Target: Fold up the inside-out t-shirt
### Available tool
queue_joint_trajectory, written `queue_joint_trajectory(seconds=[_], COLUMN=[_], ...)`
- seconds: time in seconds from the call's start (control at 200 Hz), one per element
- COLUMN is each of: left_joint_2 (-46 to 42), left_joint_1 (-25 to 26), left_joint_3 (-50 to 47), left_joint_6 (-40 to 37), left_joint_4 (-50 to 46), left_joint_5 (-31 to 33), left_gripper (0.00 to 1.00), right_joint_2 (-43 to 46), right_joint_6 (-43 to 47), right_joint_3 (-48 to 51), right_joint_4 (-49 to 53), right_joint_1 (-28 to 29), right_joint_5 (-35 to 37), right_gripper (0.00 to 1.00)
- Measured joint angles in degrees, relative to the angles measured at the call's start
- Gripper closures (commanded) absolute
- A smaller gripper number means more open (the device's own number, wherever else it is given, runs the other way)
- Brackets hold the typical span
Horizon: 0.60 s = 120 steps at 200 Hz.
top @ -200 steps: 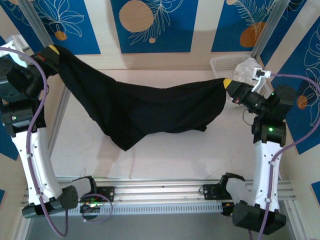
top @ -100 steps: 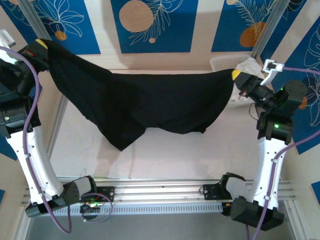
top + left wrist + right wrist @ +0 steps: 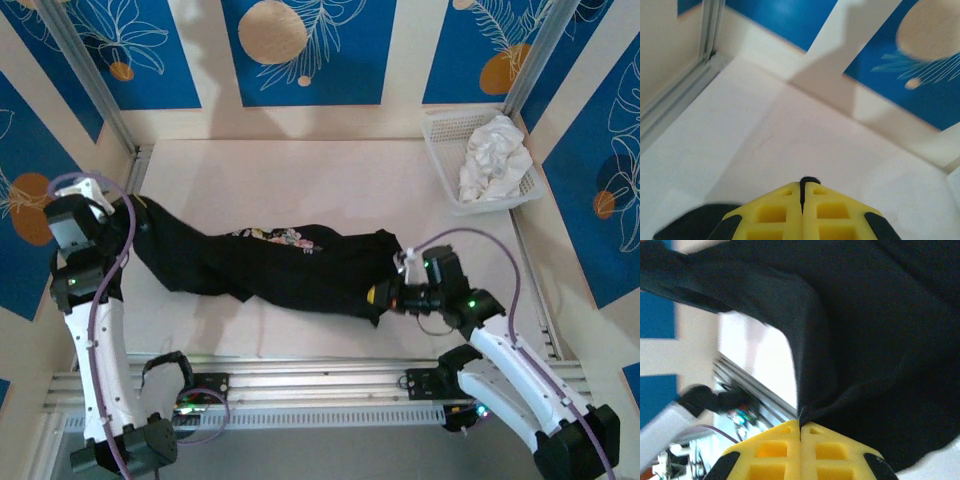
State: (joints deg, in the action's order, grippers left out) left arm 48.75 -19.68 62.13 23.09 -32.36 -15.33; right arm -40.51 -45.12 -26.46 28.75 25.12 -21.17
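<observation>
Two robot arms bring the inside-out t-shirt (image 3: 285,268) down onto the table (image 3: 300,170). A moment ago it hung in the air as a taut black sheet, stretched between grippers raised high at the far left and far right. It now lies as a long, rumpled band running from the left side at mid-depth to the near centre-right, with a patch of coloured print (image 3: 277,237) showing on top.

The swing has put the garment on the surface but has not spread it. It looks bunched rather than flat, so the folding proper is probably yet to begin.

The left gripper (image 3: 801,189) has its yellow fingers pressed together. A sliver of black sticks out between the tips, and in the overhead view the cloth runs right up to it. The right gripper (image 3: 800,425) is likewise clamped on a pinch of the shirt's edge, from which the cloth fans out.

The left arm stands upright along the left side with its wrist tipped down toward the table. The right arm reaches low from the near right, pointing left just beyond the near rail (image 3: 330,375). A white cloth (image 3: 495,155) sits in the basket (image 3: 437,125) at the far right, well apart from the shirt.
</observation>
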Motion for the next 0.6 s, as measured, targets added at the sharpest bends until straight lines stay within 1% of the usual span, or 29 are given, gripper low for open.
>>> queue_joint_trajectory(seconds=[0.105, 0.215, 0.325, 0.455, 0.6], left_joint_2=[-0.37, -0.87, -1.49, -1.44, -0.94], left_joint_1=[-0.07, -0.09, -0.09, -0.07, -0.02], left_joint_3=[-3.98, -6.95, -9.31, -10.82, -11.19], left_joint_6=[-1.16, -1.46, -1.86, -1.88, -2.08], left_joint_4=[-0.07, 0.15, 0.55, 1.88, 3.37], left_joint_5=[0.42, 0.39, 0.37, -0.13, -0.79], left_gripper=[1.00, 1.00, 1.00, 1.00, 1.00], right_joint_2=[-0.24, -3.17, -7.43, -11.74, -13.86], right_joint_6=[-4.17, -6.93, -7.78, -7.50, -5.05], right_joint_3=[5.31, 6.84, 6.86, 6.86, 5.60], right_joint_4=[1.51, 1.53, 1.20, 0.39, 1.38], right_joint_1=[4.59, 7.78, 9.55, 10.43, 10.32], right_joint_5=[3.63, 6.99, 9.75, 10.47, 10.73], right_gripper=[1.00, 1.00, 0.90, 0.80, 0.63])
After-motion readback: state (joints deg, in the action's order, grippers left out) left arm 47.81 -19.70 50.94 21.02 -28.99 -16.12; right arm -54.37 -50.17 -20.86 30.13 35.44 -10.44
